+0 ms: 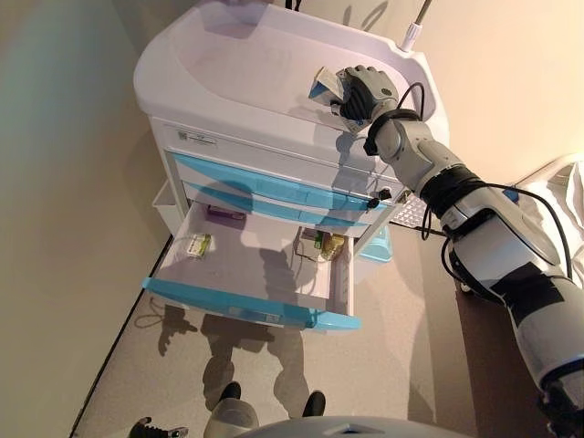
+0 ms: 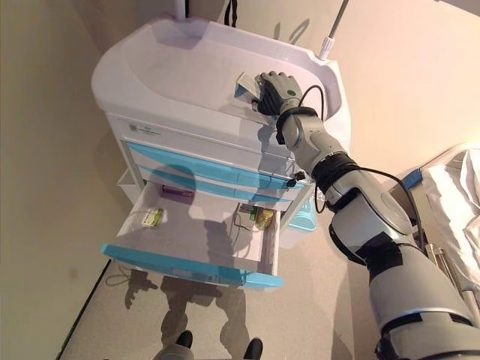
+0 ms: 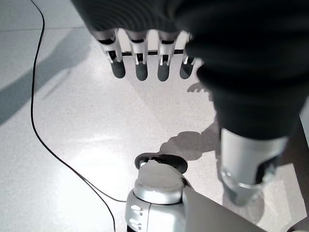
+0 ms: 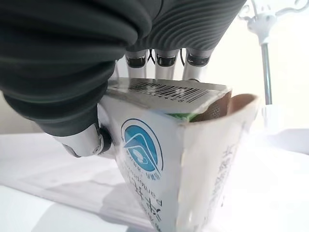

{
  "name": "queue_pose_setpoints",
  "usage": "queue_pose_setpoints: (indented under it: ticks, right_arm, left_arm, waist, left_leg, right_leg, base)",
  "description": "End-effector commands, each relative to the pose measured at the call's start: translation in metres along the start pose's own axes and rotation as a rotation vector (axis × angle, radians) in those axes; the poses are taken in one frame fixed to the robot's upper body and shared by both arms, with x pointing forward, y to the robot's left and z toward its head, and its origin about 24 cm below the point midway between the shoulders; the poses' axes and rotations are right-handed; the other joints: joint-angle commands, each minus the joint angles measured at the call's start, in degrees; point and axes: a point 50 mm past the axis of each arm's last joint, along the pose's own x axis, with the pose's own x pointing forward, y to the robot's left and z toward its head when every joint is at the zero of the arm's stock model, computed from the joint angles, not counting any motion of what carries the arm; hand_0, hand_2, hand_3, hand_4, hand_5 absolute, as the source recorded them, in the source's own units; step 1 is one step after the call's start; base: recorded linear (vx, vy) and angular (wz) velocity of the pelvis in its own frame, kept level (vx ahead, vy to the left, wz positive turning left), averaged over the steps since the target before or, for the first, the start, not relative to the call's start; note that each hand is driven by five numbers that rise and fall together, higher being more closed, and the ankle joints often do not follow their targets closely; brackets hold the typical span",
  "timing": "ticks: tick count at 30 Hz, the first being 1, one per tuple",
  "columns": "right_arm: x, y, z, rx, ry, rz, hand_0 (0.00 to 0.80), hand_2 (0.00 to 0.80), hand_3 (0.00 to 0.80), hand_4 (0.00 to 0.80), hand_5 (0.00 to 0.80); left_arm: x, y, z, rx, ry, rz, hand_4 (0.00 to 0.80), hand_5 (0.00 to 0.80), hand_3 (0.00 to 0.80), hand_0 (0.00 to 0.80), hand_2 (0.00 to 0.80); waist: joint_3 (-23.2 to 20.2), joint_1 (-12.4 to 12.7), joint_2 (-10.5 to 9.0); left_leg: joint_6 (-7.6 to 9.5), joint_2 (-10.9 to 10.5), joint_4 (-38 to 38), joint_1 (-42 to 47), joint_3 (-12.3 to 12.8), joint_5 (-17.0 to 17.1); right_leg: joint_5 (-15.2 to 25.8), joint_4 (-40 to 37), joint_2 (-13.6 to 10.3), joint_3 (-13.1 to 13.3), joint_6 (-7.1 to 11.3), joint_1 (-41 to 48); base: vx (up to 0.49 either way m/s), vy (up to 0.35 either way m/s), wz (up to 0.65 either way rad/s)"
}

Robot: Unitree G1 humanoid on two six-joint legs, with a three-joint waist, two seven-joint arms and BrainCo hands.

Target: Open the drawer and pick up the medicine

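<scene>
A white medical cart (image 1: 228, 82) has its lowest blue-fronted drawer (image 1: 246, 306) pulled out. Inside lie a green packet (image 1: 197, 245), a purple item (image 1: 224, 213) and small bottles (image 1: 330, 245). My right hand (image 1: 365, 91) is over the right side of the cart's top, shut on a white medicine box (image 4: 178, 164) with a blue round logo; the box (image 2: 246, 82) rests on or just above the top surface. My left hand (image 3: 145, 63) hangs low over the floor with straight fingers, holding nothing.
A wall runs along the cart's left side. A pole (image 1: 415, 27) rises at the cart's back right corner. A light blue bin (image 1: 379, 246) hangs on the cart's right side, and a bed with white sheets (image 2: 457, 202) stands at the right.
</scene>
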Motion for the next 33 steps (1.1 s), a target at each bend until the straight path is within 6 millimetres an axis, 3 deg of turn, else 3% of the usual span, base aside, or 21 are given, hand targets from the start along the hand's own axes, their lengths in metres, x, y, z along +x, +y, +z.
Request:
queue_pose_setpoints:
  ticks: [1,17,23,24,26,33]
  right_arm:
    - [0.013,-0.041,-0.002,-0.105,0.033,-0.089,0.8,0.8,0.8,0.8,0.8]
    - [0.013,-0.037,-0.009,-0.125,0.079,-0.074,0.8,0.8,0.8,0.8,0.8]
    - [0.01,-0.032,-0.023,0.037,0.176,-0.09,0.765,0.765,0.765,0.765,0.765]
    - [0.01,-0.032,-0.026,0.03,0.191,-0.091,0.044,0.044,0.044,0.044,0.044]
    - [0.009,-0.032,-0.028,0.03,0.196,-0.088,0.0,0.0,0.0,0.0,0.0]
    - [0.007,-0.028,-0.036,0.046,0.238,-0.085,0.0,0.0,0.0,0.0,0.0]
  left_arm:
    - [0.004,0.014,0.012,-0.028,-0.005,0.058,0.0,0.0,0.0,0.0,0.0]
    - [0.004,0.008,0.021,-0.027,-0.044,0.034,0.0,0.0,0.0,0.0,0.0]
    - [0.004,0.008,0.021,-0.029,-0.034,0.037,0.0,0.0,0.0,0.0,0.0]
    - [0.004,0.007,0.02,-0.026,-0.03,0.036,0.0,0.0,0.0,0.0,0.0]
    - [0.004,0.007,0.02,-0.025,-0.031,0.035,0.0,0.0,0.0,0.0,0.0]
    - [0.004,0.006,0.019,-0.022,-0.026,0.034,0.0,0.0,0.0,0.0,0.0]
  waist:
    - [1.95,1.19,-0.61]
    - [2.31,1.5,-0.43]
    - [2.92,1.8,-0.18]
    - [2.86,1.79,-0.09]
    - [2.82,1.78,-0.06]
    - [2.64,1.62,0.49]
  left_leg:
    - [2.64,-3.03,-0.98,-2.52,-2.63,1.98]
    - [2.61,-3.23,-1.21,-3.41,-3.69,2.36]
    - [2.72,-3.32,-1.24,-3.88,-4.07,2.63]
    - [2.74,-3.38,-1.28,-3.83,-4.13,2.61]
    - [2.73,-3.37,-1.3,-3.84,-4.15,2.62]
    - [2.75,-3.51,-1.4,-3.86,-4.28,2.64]
  right_leg:
    - [-0.94,1.62,-0.73,-0.08,4.4,2.74]
    - [-0.71,1.43,-0.98,-0.59,4.4,2.04]
    - [-0.52,1.39,-1.05,-0.91,4.41,1.66]
    - [-0.52,1.4,-1.06,-1.04,4.43,1.67]
    - [-0.56,1.39,-1.05,-1.09,4.42,1.7]
    - [-0.63,1.5,-1.18,-1.3,4.44,1.7]
  base:
    - [0.004,0.016,0.08]
    - [0.001,0.004,0.04]
    - [-0.002,0.005,0.04]
    - [0.007,0.009,0.04]
    - [0.0,0.0,0.0]
    - [0.001,0.005,0.04]
